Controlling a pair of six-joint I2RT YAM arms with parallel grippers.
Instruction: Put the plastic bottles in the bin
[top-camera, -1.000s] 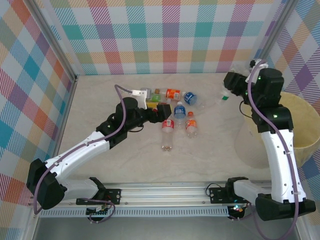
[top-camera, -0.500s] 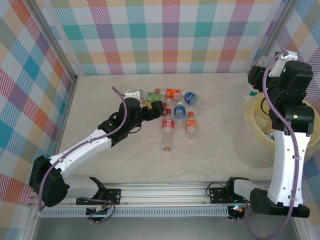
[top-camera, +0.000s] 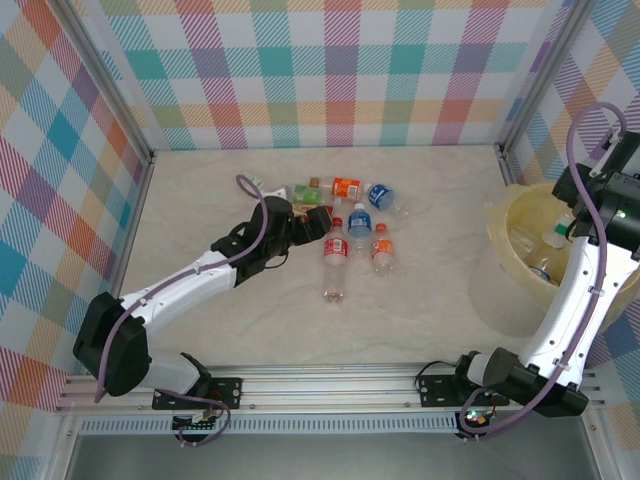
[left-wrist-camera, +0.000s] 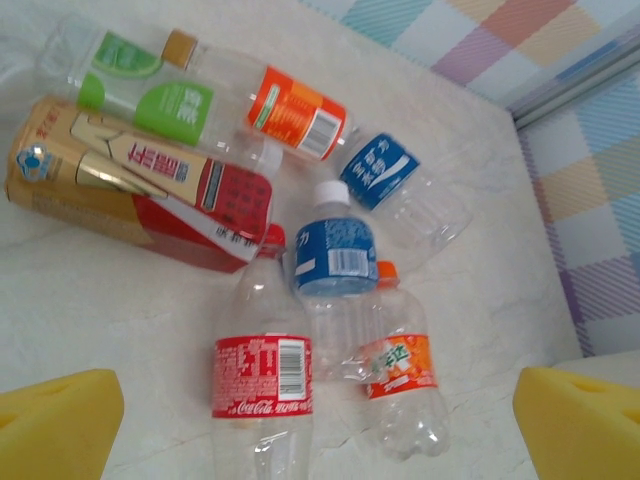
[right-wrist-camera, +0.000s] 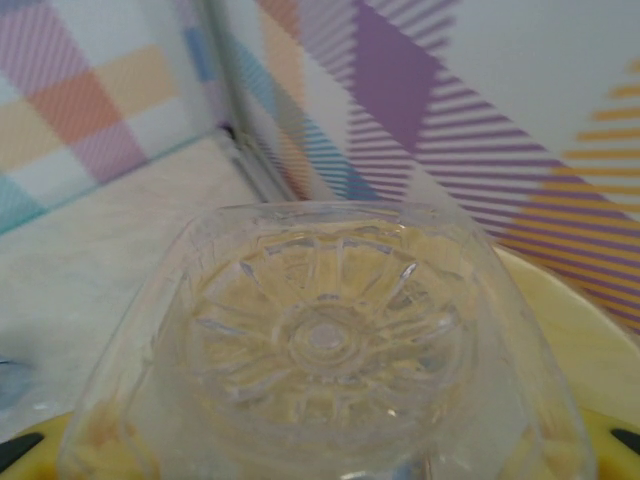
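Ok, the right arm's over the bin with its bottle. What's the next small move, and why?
Probably open the right gripper and let go. It holds a clear bottle, base toward the wrist camera, above the open mouth of the bin, with yellow rim showing below it, so it should drop inside.

I am viewing the left gripper (left-wrist-camera: 318, 428) with its yellow pads (left-wrist-camera: 55, 420) standing wide apart above the bench (left-wrist-camera: 100, 320). Between them, a red-labelled bottle (left-wrist-camera: 262, 380), a blue-labelled bottle (left-wrist-camera: 335, 255) and an orange-labelled bottle (left-wrist-camera: 398, 365) are lying side by side, touching. Toward the far edge, a gold and red carton (left-wrist-camera: 120, 190) is lying against a green-labelled bottle (left-wrist-camera: 130, 85).
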